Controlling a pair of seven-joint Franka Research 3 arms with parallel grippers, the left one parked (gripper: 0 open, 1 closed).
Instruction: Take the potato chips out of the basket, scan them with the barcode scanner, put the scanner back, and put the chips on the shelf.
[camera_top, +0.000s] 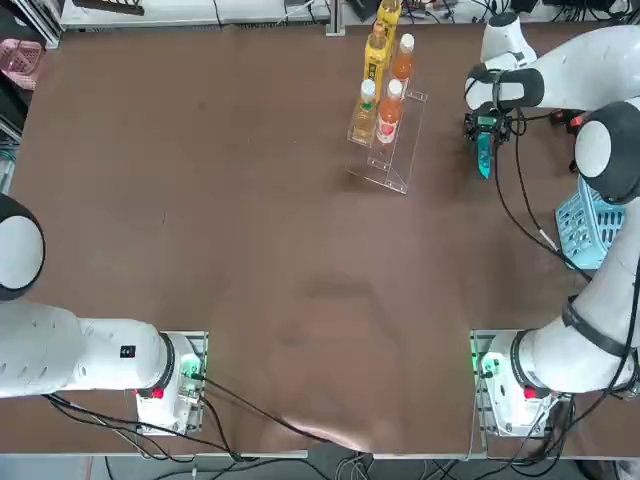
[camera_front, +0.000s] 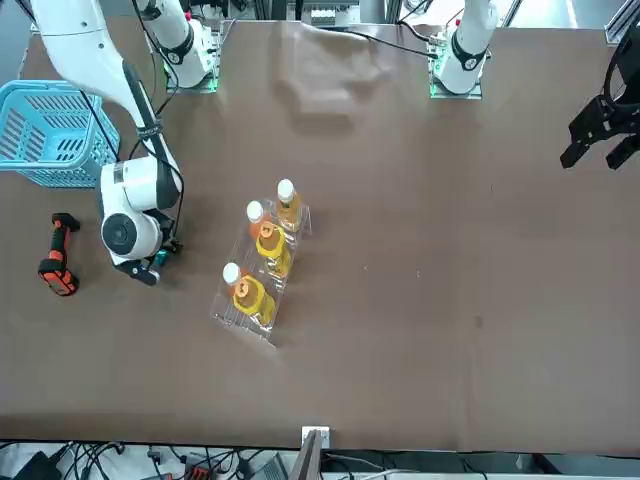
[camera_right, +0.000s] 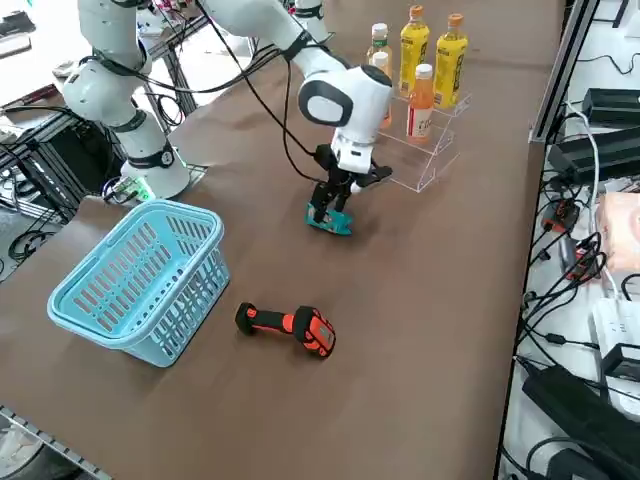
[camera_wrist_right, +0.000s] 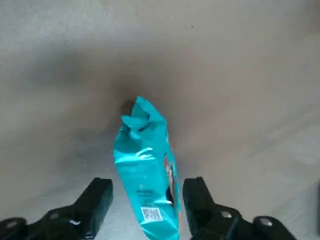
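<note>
The potato chips (camera_wrist_right: 146, 165), a slim teal packet, rest on the brown table between the shelf and the basket. My right gripper (camera_wrist_right: 147, 192) hangs low over the chips (camera_right: 331, 222), open, with one black finger on each side. One finger (camera_wrist_right: 197, 197) is close against the packet and the other (camera_wrist_right: 97, 200) stands a little apart. In the top view the gripper (camera_top: 487, 135) sits right of the clear shelf (camera_top: 397, 152), with the packet (camera_top: 484, 158) below it. The light blue basket (camera_right: 140, 275) stands apart. The black and orange barcode scanner (camera_right: 290, 325) lies on the table beside it.
Several orange and yellow drink bottles (camera_top: 378, 85) stand on the shelf's tiers. A cable (camera_top: 520, 215) trails from my wrist across the table toward the basket (camera_top: 585, 225). Cables and boxes lie along the table edge (camera_right: 520, 200) in the right side view.
</note>
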